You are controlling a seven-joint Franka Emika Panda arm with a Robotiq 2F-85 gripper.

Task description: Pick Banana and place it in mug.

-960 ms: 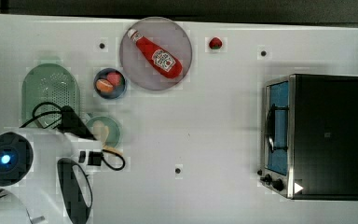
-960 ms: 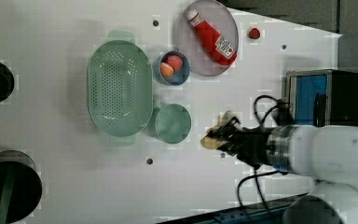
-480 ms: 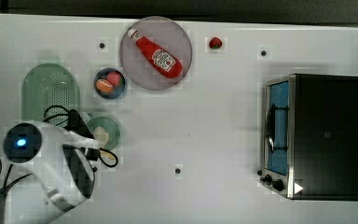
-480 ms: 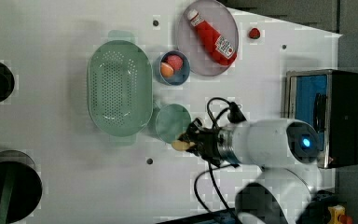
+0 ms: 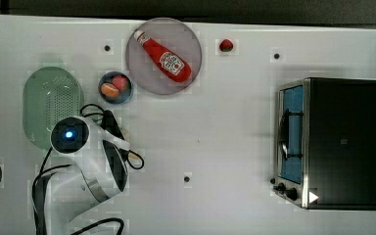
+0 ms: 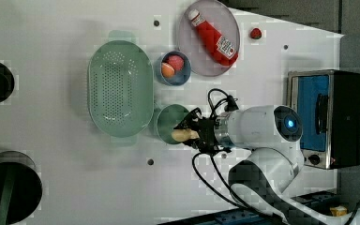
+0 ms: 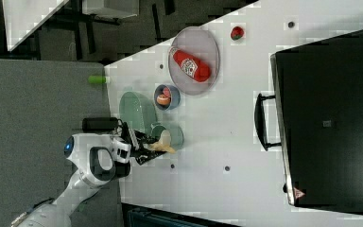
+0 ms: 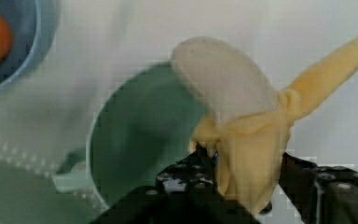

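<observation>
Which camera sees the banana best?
The wrist view: the banana looms close, its peel flaps and pale tip plain, in front of the mug. The left and right views show it as a small pale piece beside the mug.

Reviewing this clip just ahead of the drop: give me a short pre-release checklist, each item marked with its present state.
1. Banana sits between the fingers of the gripper: ok, the wrist view shows black fingers on both sides of its peel.
2. Mug upright, mouth open: ok.
3. Mug holds nothing else: ok, its visible inside is bare green in the wrist view.
4. Banana is over the mug's mouth: cannot tell; in the left view it lies across the rim, toward the left view's bottom.
5. Neighbours stand apart from the drop spot: not ok for the colander, which sits right beside the mug; ok for the blue bowl.
6. Banana short enough to go in: cannot tell.
</observation>
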